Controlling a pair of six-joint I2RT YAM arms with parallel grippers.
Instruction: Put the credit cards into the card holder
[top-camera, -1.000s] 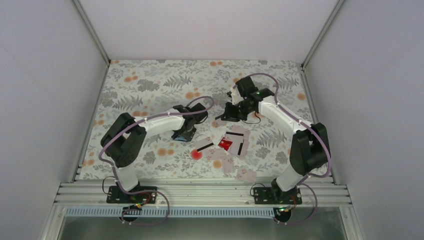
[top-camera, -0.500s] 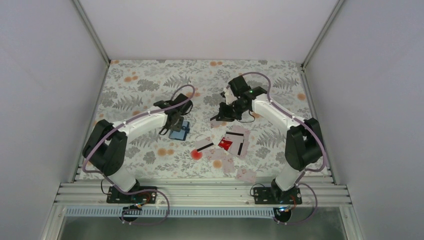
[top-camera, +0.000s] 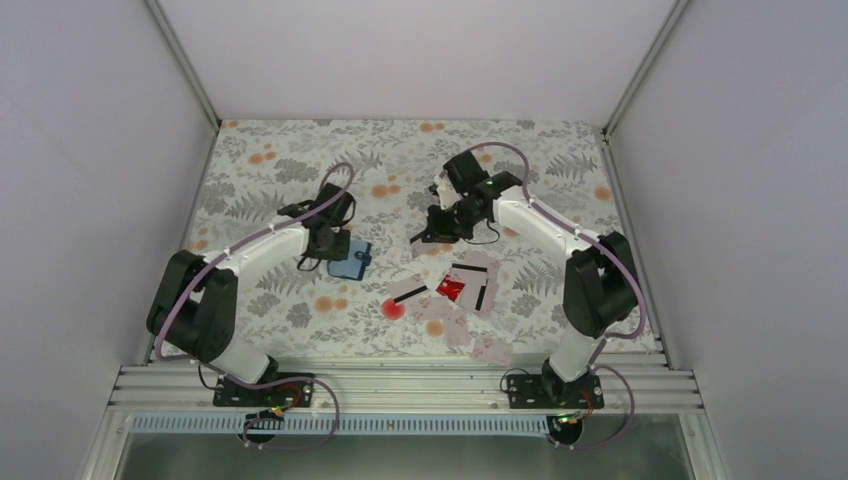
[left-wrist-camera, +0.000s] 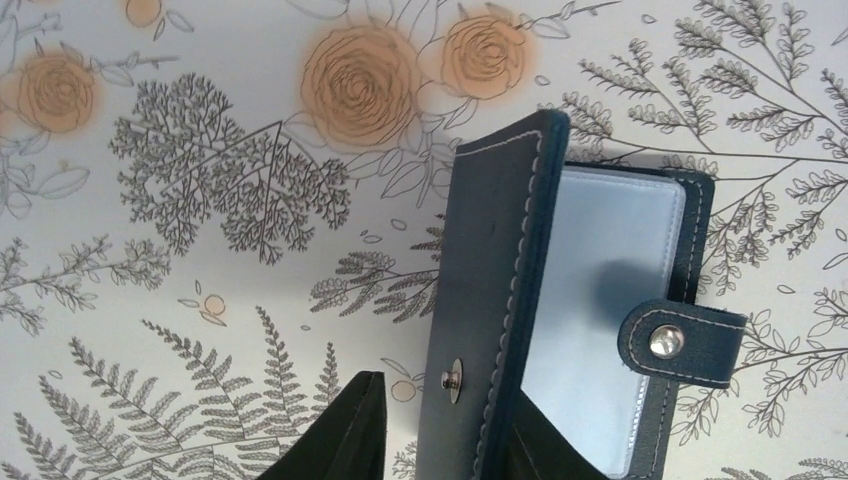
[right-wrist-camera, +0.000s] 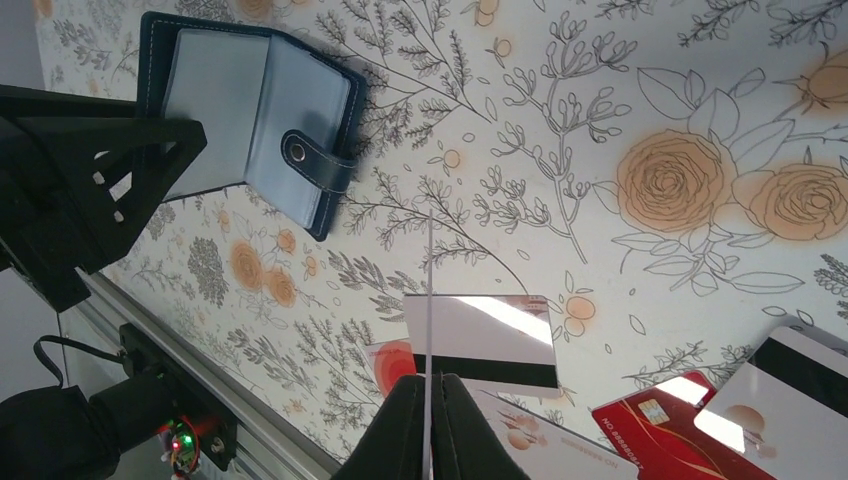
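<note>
The card holder (top-camera: 352, 260) is a navy booklet lying open left of the table's middle, with its clear pockets (left-wrist-camera: 600, 270) showing. Its cover (left-wrist-camera: 490, 280) stands up between the fingers of my left gripper (left-wrist-camera: 450, 400); the jaws are astride it and a narrow gap shows at the left finger (left-wrist-camera: 340, 430). My right gripper (right-wrist-camera: 428, 400) is shut on a pale credit card (right-wrist-camera: 428, 300), seen edge-on and held above the table to the holder's right. Several more credit cards (top-camera: 470, 285) lie loose in front, one of them red (right-wrist-camera: 655, 430).
A striped card (right-wrist-camera: 485, 340) lies further in front than the right gripper. The holder's snap tab (left-wrist-camera: 680, 340) lies folded over the pockets. The aluminium rail (top-camera: 400, 385) runs along the near edge, and white walls enclose the floral table (top-camera: 280, 160).
The left arm swung left and back, uncovering the card holder, and its jaws narrowed around the cover. The right gripper carried its card slightly left.
</note>
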